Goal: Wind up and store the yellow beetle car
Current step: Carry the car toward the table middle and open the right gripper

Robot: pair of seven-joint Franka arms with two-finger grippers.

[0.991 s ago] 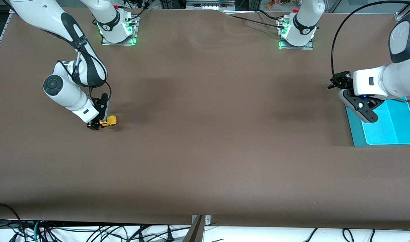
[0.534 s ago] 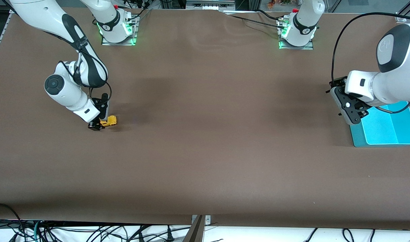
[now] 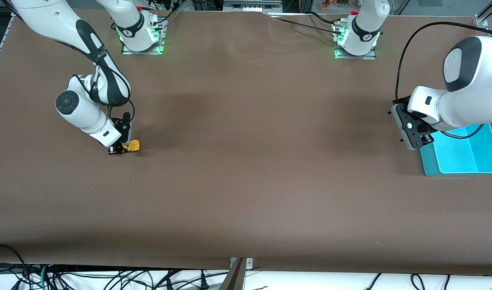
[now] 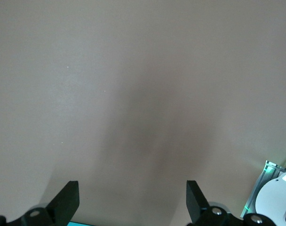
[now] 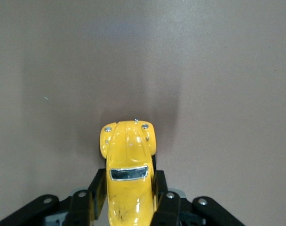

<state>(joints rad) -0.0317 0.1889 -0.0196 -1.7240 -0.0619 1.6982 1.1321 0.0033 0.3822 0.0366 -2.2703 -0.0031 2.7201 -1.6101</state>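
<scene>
The yellow beetle car (image 3: 133,145) is a small rounded yellow toy with a dark windscreen, at the right arm's end of the table. My right gripper (image 3: 119,150) is shut on its rear half, low at the table surface. In the right wrist view the car (image 5: 129,160) points away from the camera, with a black finger (image 5: 92,197) on each side and my right gripper (image 5: 129,205) closed around it. I cannot tell whether its wheels touch the table. My left gripper (image 3: 409,133) hangs open and empty beside the teal tray, its jaws wide apart in the left wrist view (image 4: 131,202).
A teal tray (image 3: 429,163) with a lighter blue inside lies at the left arm's end of the table. The two arm bases (image 3: 141,30) (image 3: 356,34) stand along the edge farthest from the front camera. Brown table (image 3: 254,161) lies between the arms.
My left gripper has stayed by the tray's edge and turned. My right gripper has shifted slightly and closed on the car, which has stayed where it was.
</scene>
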